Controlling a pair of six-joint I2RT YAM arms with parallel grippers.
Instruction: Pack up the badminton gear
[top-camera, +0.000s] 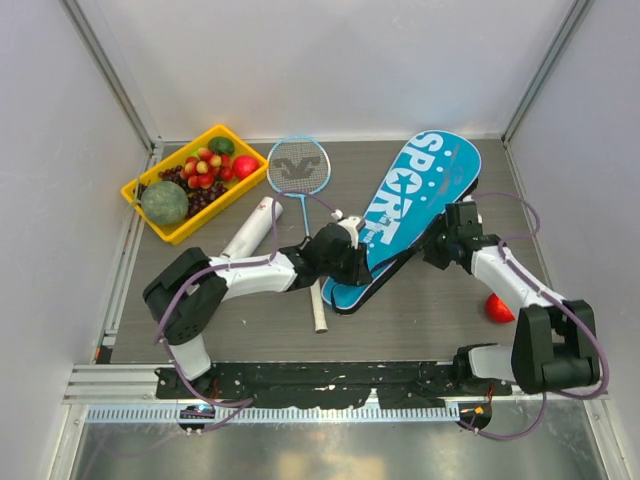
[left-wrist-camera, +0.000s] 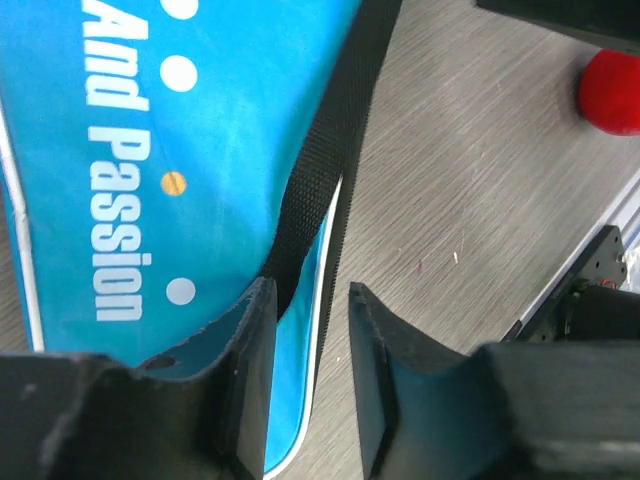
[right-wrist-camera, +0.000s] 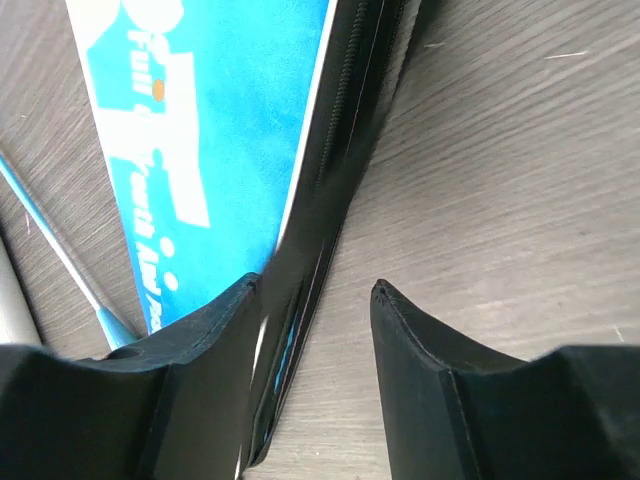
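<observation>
Our left claw (left-wrist-camera: 310, 290), spread apart, straddles the strap (left-wrist-camera: 320, 170) of the bag (left-wrist-camera: 200, 150); our right claw (right-wrist-camera: 314, 285), likewise parted, flanks its long zipper edge (right-wrist-camera: 345, 120), seemingly ungripped.

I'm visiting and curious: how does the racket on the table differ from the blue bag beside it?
The racket is slim, with an open strung head; the bag is broad, solid and lettered. The racket points straight back; the bag slants rightward. Both lie flat on the table.

The left gripper (left-wrist-camera: 310, 292) reaches to the right, its fingers a little apart. The right gripper (right-wrist-camera: 316, 287) reaches to the left, its fingers apart too.
</observation>
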